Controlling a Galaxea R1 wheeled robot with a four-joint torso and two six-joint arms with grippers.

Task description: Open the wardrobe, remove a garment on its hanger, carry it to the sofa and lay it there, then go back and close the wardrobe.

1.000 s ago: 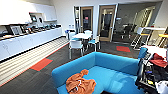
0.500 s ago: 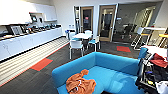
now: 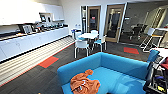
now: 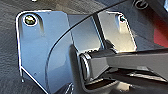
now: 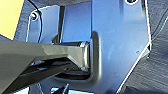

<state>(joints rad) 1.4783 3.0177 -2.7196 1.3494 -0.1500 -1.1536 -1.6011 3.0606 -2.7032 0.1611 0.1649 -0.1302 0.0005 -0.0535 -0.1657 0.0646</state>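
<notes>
Garment lies crumpled on the blue sofa.

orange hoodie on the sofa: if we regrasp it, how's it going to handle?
Likely floppy: the hoodie lies crumpled in folds on the sofa seat, so it would sag and trail from one grasp point. Probably light for its bulk, being soft cloth. Pushed, it would likely bunch up on the upholstery rather than slide as one piece.

Wrist plate dark, glossy — round screws at corners; thin black cable — grey jointed bar.
</notes>
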